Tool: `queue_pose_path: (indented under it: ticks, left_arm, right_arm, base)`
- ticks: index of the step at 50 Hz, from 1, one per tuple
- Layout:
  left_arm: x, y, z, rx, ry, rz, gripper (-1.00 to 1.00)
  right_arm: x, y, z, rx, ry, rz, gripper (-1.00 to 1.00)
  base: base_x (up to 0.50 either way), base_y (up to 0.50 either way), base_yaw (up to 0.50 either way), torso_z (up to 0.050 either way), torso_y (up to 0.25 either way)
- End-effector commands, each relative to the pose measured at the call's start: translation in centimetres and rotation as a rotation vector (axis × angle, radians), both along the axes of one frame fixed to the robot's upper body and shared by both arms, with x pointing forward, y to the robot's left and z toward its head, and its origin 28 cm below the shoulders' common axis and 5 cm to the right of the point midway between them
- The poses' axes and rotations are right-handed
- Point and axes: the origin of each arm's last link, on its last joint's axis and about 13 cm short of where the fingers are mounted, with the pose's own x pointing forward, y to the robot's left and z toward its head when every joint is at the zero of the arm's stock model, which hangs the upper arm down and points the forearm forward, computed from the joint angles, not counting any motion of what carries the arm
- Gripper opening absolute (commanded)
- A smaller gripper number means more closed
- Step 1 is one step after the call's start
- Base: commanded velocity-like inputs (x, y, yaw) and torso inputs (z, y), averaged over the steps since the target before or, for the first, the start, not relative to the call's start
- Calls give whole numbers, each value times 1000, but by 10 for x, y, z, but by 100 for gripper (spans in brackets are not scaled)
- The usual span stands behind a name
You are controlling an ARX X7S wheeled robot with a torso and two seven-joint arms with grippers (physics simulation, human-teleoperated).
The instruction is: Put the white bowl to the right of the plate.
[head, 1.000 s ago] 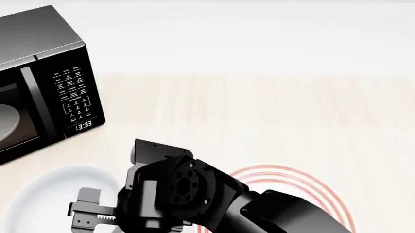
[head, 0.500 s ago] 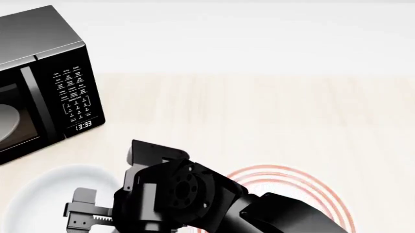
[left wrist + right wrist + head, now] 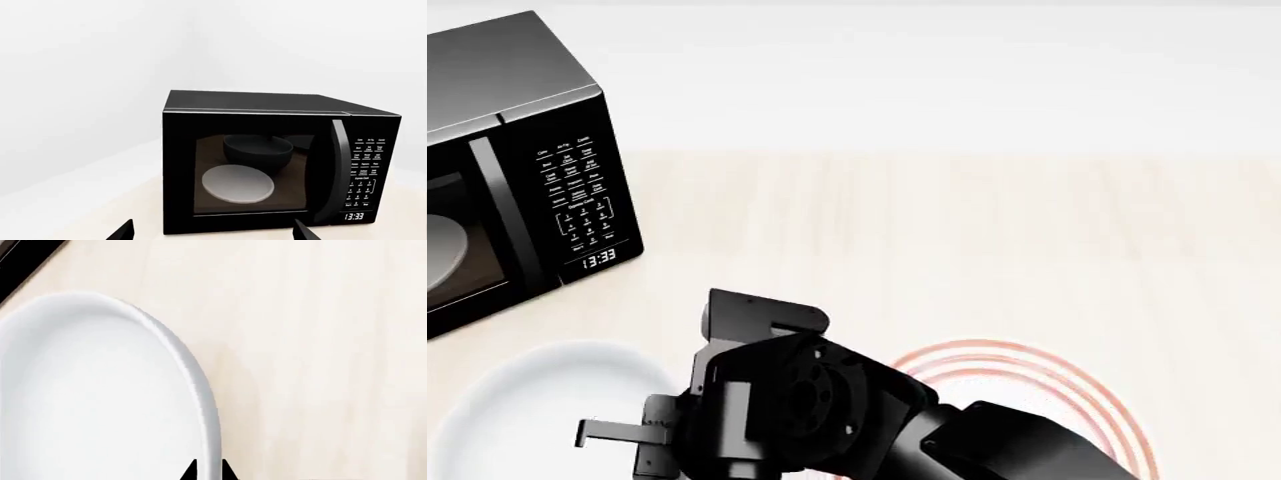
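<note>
The white bowl (image 3: 527, 410) is at the near left in the head view, left of the red-ringed plate (image 3: 1034, 385), which my right arm partly covers. My right gripper (image 3: 647, 440) reaches across the plate to the bowl's right rim. In the right wrist view the gripper (image 3: 208, 471) has one fingertip inside and one outside the bowl's wall (image 3: 93, 400), shut on the rim. My left gripper (image 3: 213, 233) is open and empty, facing the microwave; it does not show in the head view.
A black microwave (image 3: 521, 170) stands at the far left of the wooden table (image 3: 961, 240). Through its door (image 3: 253, 170) I see a pale dish (image 3: 238, 184) and a dark bowl (image 3: 257, 150). A white wall runs behind the table.
My right gripper's jaws have closed in on the bowl's right rim; earlier they stood wider apart. The arm shifted slightly. Bowl and plate have not visibly moved.
</note>
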Motion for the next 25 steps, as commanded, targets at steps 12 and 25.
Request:
queue_pose_path:
  ticks: [12,25]
  left_arm:
    - [-2,-1,1,1,-7,-4,100]
    - [-1,-1,0,-1,-3,-2,100]
  right_arm:
    - [-2,9,18,-77,-56,-37,-100]
    - [-11,20,63,-136,-43,-111,-100]
  base:
    - [0,0,0,0,0]
    - [0,0,0,0,1]
